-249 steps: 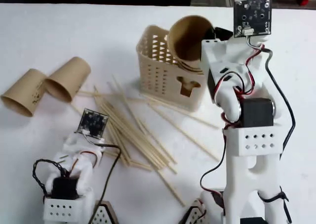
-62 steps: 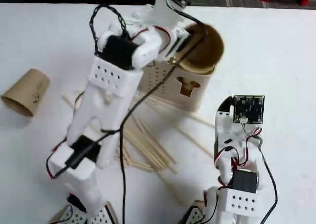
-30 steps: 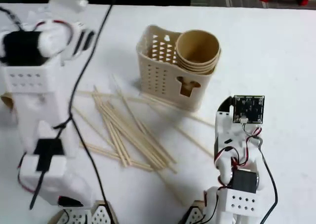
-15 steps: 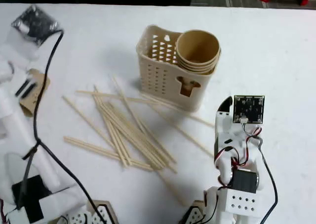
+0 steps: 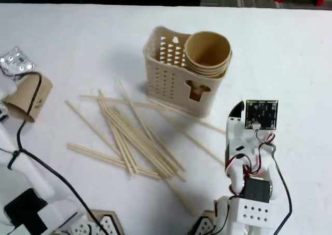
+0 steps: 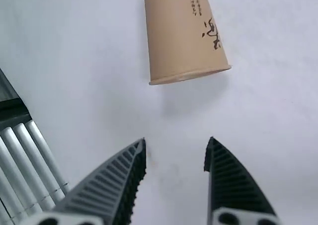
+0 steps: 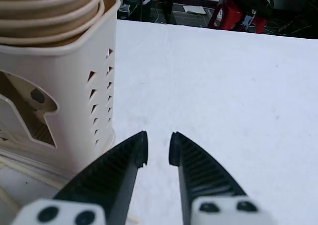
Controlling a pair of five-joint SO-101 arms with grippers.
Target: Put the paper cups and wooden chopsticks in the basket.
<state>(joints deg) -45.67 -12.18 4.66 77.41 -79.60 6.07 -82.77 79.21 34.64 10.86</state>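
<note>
One brown paper cup (image 5: 29,97) lies on its side at the table's far left. In the left wrist view this cup (image 6: 183,34) rests just ahead of my left gripper (image 6: 175,144), which is open with nothing between its fingers. A cream basket (image 5: 171,74) stands at the middle back with stacked paper cups (image 5: 207,52) in its right end. Several wooden chopsticks (image 5: 132,136) lie scattered in front of it. My right gripper (image 7: 158,138) sits low beside the basket (image 7: 59,91), its fingers a narrow gap apart and holding nothing.
The right arm (image 5: 251,162) stands at the front right, the left arm's cable (image 5: 46,167) trails along the front left. Grey ribbed slats (image 6: 22,170) show past the table's left edge. A red stool (image 7: 243,9) stands beyond the far edge.
The left arm has swung away from the basket to the far left and come down over the lone cup. The right arm has drawn back from the basket.
</note>
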